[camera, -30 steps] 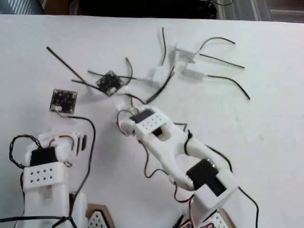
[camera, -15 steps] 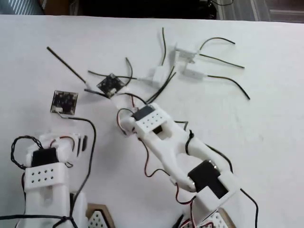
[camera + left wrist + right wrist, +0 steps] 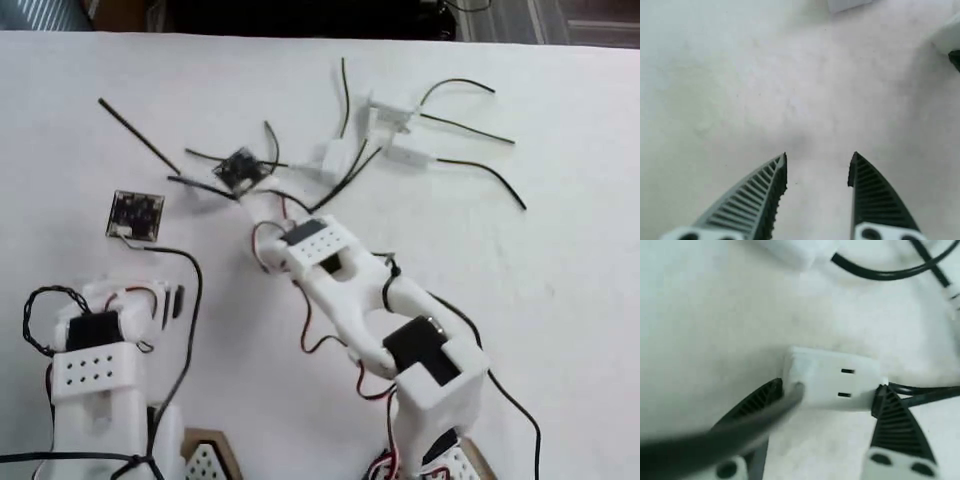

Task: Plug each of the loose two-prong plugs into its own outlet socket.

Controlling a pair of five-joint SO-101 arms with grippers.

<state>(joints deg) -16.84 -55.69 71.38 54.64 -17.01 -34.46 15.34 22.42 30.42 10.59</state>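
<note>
Left tool (image 3: 820, 156): spread, empty, over the bench (image 3: 580, 280).
Right tool (image 3: 831, 387): pinching outlet socket (image 3: 825, 374) across its ends.
Outlet socket: between Right tool's jaws; likely light, rigid, slick plastic; stiff cord (image 3: 922, 390) may tug; hold flat sides, slots clear.
Bench: white, smooth; dark room beyond.

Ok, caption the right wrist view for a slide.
Right gripper closed on a white two-slot socket block, black cables beyond.
</note>
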